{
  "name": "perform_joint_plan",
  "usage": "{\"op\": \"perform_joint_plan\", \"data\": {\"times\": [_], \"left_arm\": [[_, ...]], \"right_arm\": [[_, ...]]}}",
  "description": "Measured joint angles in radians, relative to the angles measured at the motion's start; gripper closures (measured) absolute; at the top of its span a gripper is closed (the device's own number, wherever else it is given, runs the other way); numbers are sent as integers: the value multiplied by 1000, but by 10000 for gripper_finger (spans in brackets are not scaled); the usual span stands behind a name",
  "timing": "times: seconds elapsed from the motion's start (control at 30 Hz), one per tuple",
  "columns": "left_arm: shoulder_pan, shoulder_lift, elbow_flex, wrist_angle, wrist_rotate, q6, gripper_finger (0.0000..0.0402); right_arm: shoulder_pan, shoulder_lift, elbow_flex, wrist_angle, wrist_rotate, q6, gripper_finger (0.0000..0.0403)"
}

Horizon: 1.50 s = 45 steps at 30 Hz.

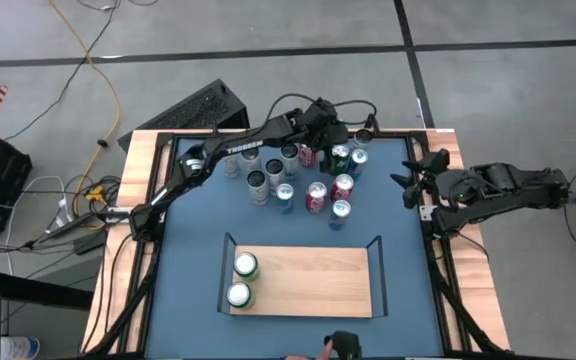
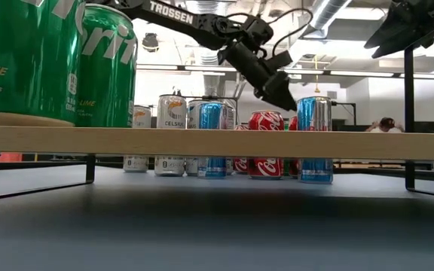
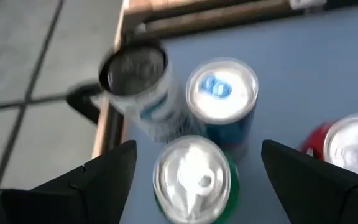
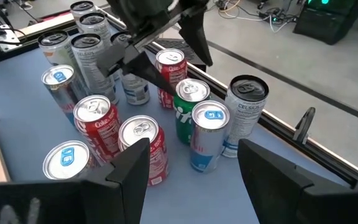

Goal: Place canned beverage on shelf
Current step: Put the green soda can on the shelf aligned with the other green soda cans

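Several cans stand in a cluster [image 1: 308, 170] at the table's far middle. My left gripper [image 1: 333, 140] is open and hangs just above a green can [image 3: 194, 177], one finger on either side of its top, touching nothing. The green can also shows in the high view [image 1: 340, 155] and the right wrist view [image 4: 188, 109]. The light-wood shelf [image 1: 313, 285] with black end rails lies near the table's near edge. Two green cans [image 1: 242, 280] stand upright on its left end. My right gripper [image 1: 408, 180] is open and empty at the table's right edge.
Close around the green can stand a blue-topped can [image 3: 222, 93], a white Celsius can [image 3: 135, 71] and red cola cans [image 3: 353, 140]. The right part of the shelf board [image 1: 338, 275] is bare. The wooden side strip [image 1: 138, 180] borders the blue tabletop.
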Motion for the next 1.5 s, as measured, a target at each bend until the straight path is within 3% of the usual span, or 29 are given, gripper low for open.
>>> {"op": "perform_joint_plan", "data": {"times": [0.83, 1.17, 1.5], "left_arm": [[11, 77, -5, 34, -10, 59, 70], [11, 76, -5, 0, -9, 81, 139], [10, 70, -5, 4, -17, 38, 139]], "right_arm": [[0, 0, 0, -6, 0, 8, 157], [0, 0, 0, -20, 1, 8, 157], [0, 0, 0, -32, 1, 15, 157]]}}
